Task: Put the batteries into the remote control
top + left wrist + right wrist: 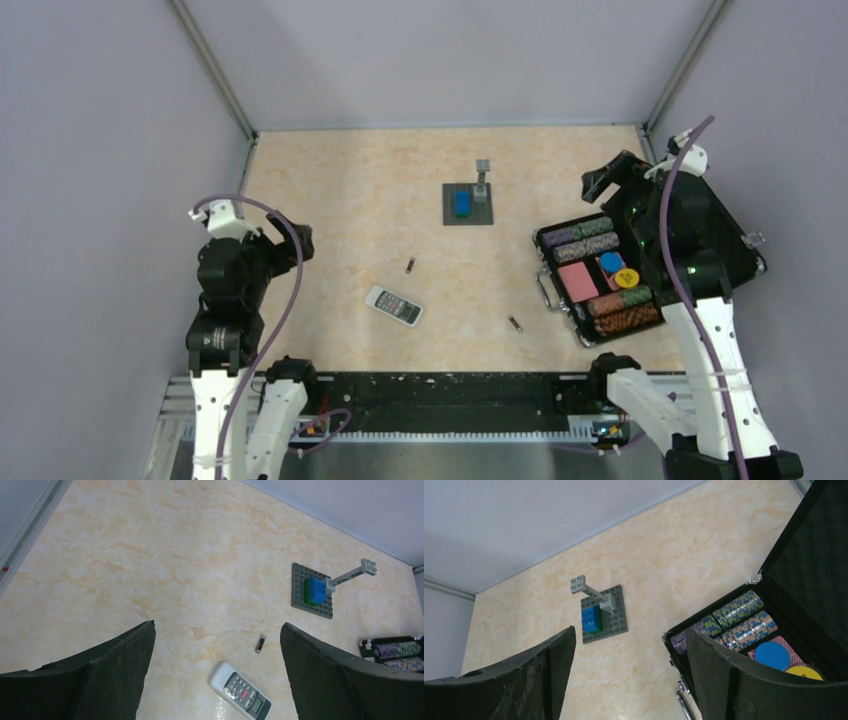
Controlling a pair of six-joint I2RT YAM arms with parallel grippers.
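The left gripper (217,626) hangs wide open with nothing in it. Down in front of it, between its two black fingers (100,675), lies the small white remote control with dark buttons (240,691), buttons facing up. One tiny dark battery (260,643) lies just past the remote. The other tiny dark battery (515,323) lies well off to this gripper's right.

The right gripper (630,631) is wide open and empty too, up high beside the black case of round poker chips (809,575).

I think the job has not started. The battery door is likely on the hidden back, so turn the remote over first. Come down slowly, pinch its long sides, and don't bump the near battery.
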